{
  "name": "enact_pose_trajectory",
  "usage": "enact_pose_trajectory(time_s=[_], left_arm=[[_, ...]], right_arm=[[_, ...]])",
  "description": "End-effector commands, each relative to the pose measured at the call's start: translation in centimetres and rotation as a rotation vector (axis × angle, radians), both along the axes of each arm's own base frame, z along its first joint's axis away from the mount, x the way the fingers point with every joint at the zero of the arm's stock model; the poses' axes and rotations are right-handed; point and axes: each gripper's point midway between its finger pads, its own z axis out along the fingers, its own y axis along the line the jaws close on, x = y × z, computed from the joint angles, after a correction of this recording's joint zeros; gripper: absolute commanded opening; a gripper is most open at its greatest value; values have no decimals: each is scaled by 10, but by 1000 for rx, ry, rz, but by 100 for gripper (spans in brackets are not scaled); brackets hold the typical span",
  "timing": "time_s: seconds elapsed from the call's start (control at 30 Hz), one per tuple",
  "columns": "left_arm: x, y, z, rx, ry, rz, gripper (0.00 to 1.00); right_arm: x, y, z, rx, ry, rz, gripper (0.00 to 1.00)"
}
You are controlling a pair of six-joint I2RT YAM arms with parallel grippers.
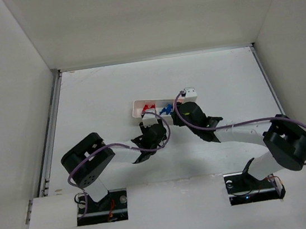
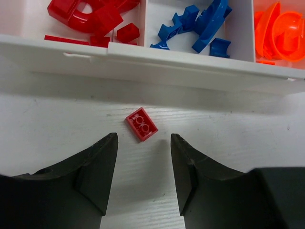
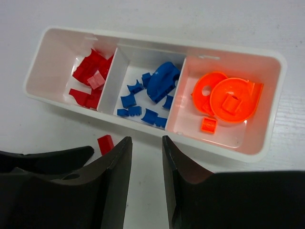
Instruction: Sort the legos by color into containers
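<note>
The long white tray [image 3: 157, 136] has three compartments: red legos [image 3: 90, 78] on the left, blue legos [image 3: 157, 86] in the middle, orange legos [image 3: 228, 95] on the right. One small red brick [image 2: 141, 124] lies on the table just in front of the tray's near wall [image 2: 190, 67], and it also shows in the right wrist view [image 3: 105, 143]. My left gripper [image 2: 143, 143] is open and empty, its fingertips on either side of the brick and a little short of it. My right gripper [image 3: 146, 143] is open and empty, in front of the blue compartment.
In the top view the tray [image 1: 138, 106] lies mid-table, half hidden by both grippers, left [image 1: 146, 126] and right [image 1: 178, 111], which are close together. The left gripper's finger [image 3: 47, 160] shows beside the right one. White walls enclose the table.
</note>
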Motion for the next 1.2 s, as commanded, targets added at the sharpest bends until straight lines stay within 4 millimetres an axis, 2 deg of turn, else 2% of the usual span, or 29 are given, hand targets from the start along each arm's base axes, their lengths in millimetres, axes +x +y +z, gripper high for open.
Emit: enact_pose_trajectory(time_s=[0.0,0.27,0.5,0.63,0.7,0.83,1.0,1.13,1.17], left_arm=[[1,2,-11,51,20,-1,46],[6,6,-15,128,9,23,36],[12,4,-19,168,-4,48,35],[10,2,-21,176,-4,40,20],[4,2,-18,171,-5,30,16],[-10,2,1,144,-19,2,14],[-23,1,49,45,-75,-25,13],[-15,10,87,-30,-126,0,14],[-7,15,97,-40,-143,17,15]], right_arm=[[1,7,21,88,-54,3,37],[0,-4,25,104,-71,-11,37],[0,-8,25,114,-73,-13,37],[-1,-8,24,116,-70,-13,37],[0,-11,25,118,-73,-19,37],[2,-18,26,129,-80,-37,43],[4,-29,31,170,-94,-72,44],[5,-36,32,184,-99,-91,44],[6,-37,31,183,-98,-94,45]])
